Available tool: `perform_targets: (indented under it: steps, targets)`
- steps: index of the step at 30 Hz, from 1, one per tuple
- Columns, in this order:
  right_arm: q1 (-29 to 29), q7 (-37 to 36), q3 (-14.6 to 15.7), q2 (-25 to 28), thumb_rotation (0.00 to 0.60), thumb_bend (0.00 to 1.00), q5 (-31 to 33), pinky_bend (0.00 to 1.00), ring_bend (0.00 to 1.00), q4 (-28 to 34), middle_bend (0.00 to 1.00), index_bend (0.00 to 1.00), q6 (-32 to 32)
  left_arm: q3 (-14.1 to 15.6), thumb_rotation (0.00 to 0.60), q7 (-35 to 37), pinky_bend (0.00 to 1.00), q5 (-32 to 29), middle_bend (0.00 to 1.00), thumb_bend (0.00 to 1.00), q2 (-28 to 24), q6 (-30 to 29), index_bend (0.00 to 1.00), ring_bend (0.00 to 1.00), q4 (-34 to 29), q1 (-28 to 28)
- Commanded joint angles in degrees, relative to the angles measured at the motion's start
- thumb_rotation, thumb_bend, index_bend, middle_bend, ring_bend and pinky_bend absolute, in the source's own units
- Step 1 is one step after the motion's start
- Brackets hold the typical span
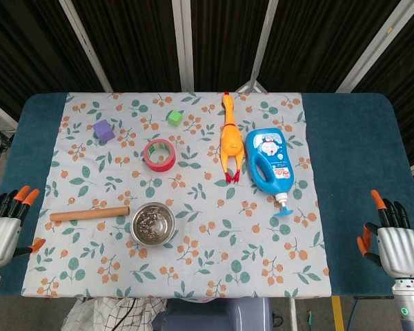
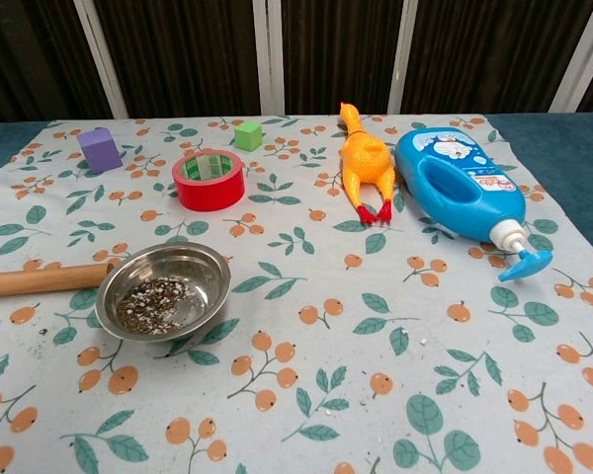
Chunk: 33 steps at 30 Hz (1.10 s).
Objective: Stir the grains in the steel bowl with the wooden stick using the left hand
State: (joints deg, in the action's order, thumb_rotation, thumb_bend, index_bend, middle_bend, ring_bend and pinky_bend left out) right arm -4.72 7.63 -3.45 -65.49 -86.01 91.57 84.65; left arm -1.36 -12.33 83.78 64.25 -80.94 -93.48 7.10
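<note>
Seven items sit on the floral worktop.
One wooden stick (image 1: 90,214), one steel bowl (image 1: 152,224), one tape roll (image 1: 159,154), two blocks: purple block (image 1: 103,130), green block (image 1: 174,117); one rubber chicken (image 1: 229,138), one blue bottle (image 1: 270,163).

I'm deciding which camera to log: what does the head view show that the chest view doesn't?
Only the head view shows the left hand and right hand, both holding nothing, at the table's blue edges. The chest view adds nothing new, only a closer look at the grains. Both show the wooden stick, steel bowl, red tape roll, rubber chicken, blue pump bottle and two small blocks.
</note>
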Motion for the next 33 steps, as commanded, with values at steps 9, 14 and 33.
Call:
perform_targets:
  steps: [9,14,33]
  targets:
    - [0.21,-2.14,-0.49,-1.05,0.6,0.41,-1.39,0.0,0.0,-1.49,0.0,0.0,2.14,0.08,0.6,0.03,0.0,-0.18,0.0,0.01,-0.01,0.58,0.0,0.0,-0.13,0.28]
    - [0.31,-2.4,-0.4,-0.8,0.6,0.41,-1.3,0.0,0.0,-1.39,0.0,0.0,2.06,0.2,0.6,-0.23,0.0,-0.28,0.0,0.01,0.06,0.61,0.0,0.0,-0.25,0.24]
    - [0.5,-0.93,-0.39,-0.07,0.6,0.32,0.57,0.0,0.0,0.35,0.0,0.0,0.72,0.38,0.6,0.04,0.0,-0.32,0.0,0.01,-0.35,0.6,0.0,0.0,-0.78,0.16]
